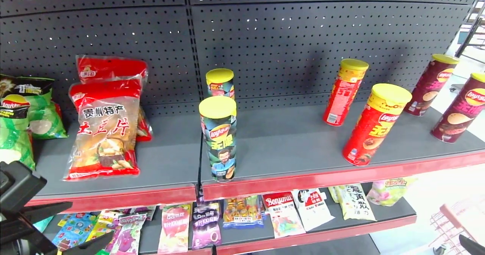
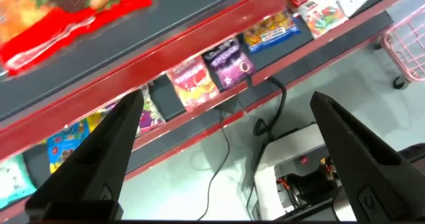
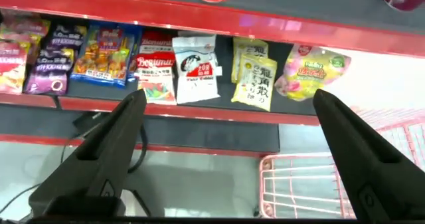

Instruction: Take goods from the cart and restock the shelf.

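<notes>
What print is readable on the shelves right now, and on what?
"贵州特产": front red bag.
"土豆片": same bag.
"Lay's": green bag, front blue can, front red can, right maroon can.
"龍角散": yellow pouch on lower shelf.
Most other packets there: too small or blurred to read.
</notes>
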Motion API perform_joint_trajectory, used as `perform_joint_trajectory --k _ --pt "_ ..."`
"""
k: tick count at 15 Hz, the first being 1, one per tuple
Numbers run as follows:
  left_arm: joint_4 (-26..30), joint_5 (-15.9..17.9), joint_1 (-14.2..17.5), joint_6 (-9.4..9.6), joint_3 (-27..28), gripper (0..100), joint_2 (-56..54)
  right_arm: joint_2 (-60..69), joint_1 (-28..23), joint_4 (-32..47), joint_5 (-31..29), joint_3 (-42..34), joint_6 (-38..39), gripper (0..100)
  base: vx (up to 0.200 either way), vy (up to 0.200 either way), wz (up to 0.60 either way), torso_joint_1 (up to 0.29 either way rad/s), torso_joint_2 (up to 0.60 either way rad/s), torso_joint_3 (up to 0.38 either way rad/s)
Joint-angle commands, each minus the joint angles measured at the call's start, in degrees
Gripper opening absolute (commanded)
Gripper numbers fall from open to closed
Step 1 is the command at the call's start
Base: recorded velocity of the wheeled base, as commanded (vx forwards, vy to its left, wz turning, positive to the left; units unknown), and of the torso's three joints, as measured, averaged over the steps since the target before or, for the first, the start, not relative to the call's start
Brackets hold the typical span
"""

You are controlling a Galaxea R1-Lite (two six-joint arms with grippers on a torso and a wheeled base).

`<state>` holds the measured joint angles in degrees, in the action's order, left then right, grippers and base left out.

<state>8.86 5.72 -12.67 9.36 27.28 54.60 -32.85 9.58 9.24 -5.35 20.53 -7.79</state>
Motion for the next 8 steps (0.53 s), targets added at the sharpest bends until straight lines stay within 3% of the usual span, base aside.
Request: perform_joint_trajectory --k 1,3,5,8 --pt "-0.95 -0.09 -1.13 -0.22 0.23 100 2.18 -0.02 -0.09 -0.36 0.17 -0.67 0.49 100 0.0 0.0 0.0 0.0 0.0 0.0" --pt "-4.91 -0.53 -1.84 -0.49 0.14 100 6.83 1.83 -0.35 -2.65 0.17 -3.21 2.25 100 0.0 0.0 0.0 0.0 0.0 0.0" --pt "-8.25 -1.5 -3.07 -0.84 0.23 100 11.23 5.43 -1.94 -9.77 0.17 -8.66 2.16 100 0.0 0.0 0.0 0.0 0.0 0.0" --pt "-13.87 -6.07 -8.96 -9.19 0.23 100 17.91 11.76 -4.57 -12.93 0.08 -13.59 2.16 100 0.0 0.0 0.0 0.0 0.0 0.0"
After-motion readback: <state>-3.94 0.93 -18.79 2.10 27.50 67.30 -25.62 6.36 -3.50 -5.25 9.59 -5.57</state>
